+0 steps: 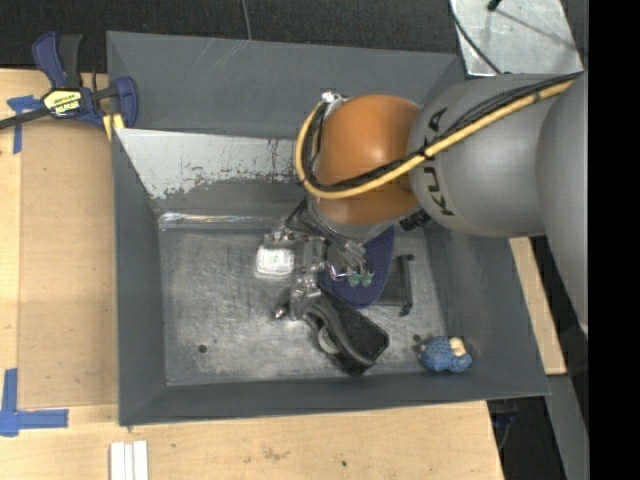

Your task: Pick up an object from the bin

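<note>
tool (300, 303) at bin (137, 268) middle, beside black shoe-like thing (350, 336); opening cannot be told; floor (210, 313) bare leftward

A black thing (350, 336) lies on the floor of the bin (140, 268), near the middle and a bit toward the bottom wall. It is long, bent and a little shiny. What it is, I cannot tell. Touching its top end is a dark blue thing (362, 280) with a bit of green on it, and part of it is hidden. Just to the right of that lies a flat black block (400, 286). A small blue toy (440, 356) with a yellow bit sits alone in the bottom right corner, apart from the others.
</note>
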